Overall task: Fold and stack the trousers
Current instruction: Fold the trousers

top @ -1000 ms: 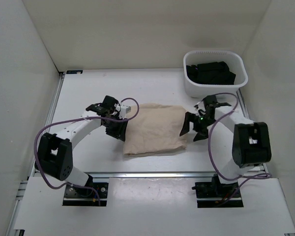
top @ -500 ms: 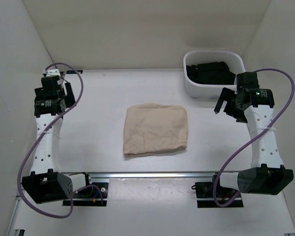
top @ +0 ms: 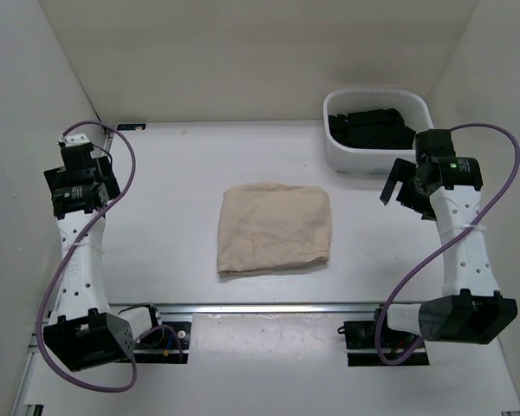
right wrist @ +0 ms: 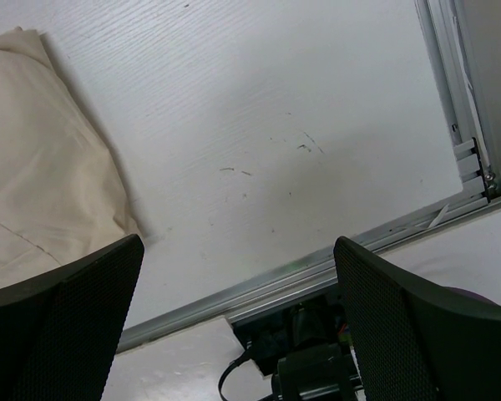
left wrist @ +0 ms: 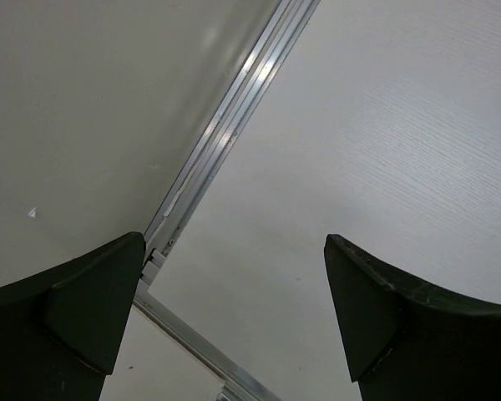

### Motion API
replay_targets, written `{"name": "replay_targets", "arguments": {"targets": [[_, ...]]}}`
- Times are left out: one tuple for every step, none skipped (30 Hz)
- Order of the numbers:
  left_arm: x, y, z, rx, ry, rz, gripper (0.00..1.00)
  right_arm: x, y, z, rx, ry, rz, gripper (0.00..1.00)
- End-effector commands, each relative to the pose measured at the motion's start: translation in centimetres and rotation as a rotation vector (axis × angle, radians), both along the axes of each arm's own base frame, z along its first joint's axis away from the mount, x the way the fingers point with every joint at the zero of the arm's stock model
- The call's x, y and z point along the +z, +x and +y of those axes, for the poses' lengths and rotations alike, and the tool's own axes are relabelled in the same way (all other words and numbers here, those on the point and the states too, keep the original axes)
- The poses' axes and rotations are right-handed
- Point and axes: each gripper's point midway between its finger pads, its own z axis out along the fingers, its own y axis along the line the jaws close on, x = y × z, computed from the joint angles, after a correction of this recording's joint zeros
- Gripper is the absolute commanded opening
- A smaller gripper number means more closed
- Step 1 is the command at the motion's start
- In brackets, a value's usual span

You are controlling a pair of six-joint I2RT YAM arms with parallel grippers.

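Observation:
The beige trousers lie folded into a flat rectangle in the middle of the table, touched by neither gripper. One edge of them shows at the left of the right wrist view. My left gripper is raised at the far left by the side wall, open and empty; in its wrist view only bare table, the side wall and the aluminium rail show between the fingers. My right gripper is raised at the right, just in front of the basket, open and empty, as its wrist view also shows.
A white basket holding black garments stands at the back right. White walls enclose the table on three sides. An aluminium rail runs along the near edge, with both arm bases below it.
Both grippers have left the folded trousers and swung up and outward, the left to the far left wall, the right towards the basket. The trousers stay put.

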Motion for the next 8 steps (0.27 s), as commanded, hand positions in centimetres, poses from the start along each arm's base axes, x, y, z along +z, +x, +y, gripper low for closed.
{"name": "replay_targets", "arguments": {"targets": [[0.59,-1.07,0.48,0.028,0.014,-0.013,1.00,0.32,-0.43,-0.61,-0.009,-0.031,-0.015,0.99],[0.54,-0.97,0.33,0.020,0.007,-0.015,1.00,0.31,-0.43,-0.61,-0.009,-0.031,-0.015,0.99],[0.89,-0.90,0.35,0.020,0.009,-0.024,1.00,0.30,-0.42,-0.45,-0.005,-0.023,-0.015,0.99],[0.70,-0.94,0.14,0.011,0.000,-0.017,1.00,0.01,-0.54,-0.45,-0.005,-0.023,-0.006,0.99],[0.70,-0.94,0.14,0.011,-0.001,-0.017,1.00,0.08,-0.33,-0.45,-0.005,-0.023,-0.015,0.99],[0.70,-1.07,0.38,0.020,0.000,-0.017,1.00,0.29,-0.43,-0.45,-0.005,-0.023,-0.024,0.99],[0.90,-1.12,0.22,0.013,-0.004,-0.027,1.00,0.24,-0.39,-0.49,0.003,-0.028,-0.034,0.99],[0.91,-1.12,0.22,0.013,-0.004,-0.027,1.00,0.41,0.12,-0.31,0.008,-0.019,-0.056,0.99]]}}
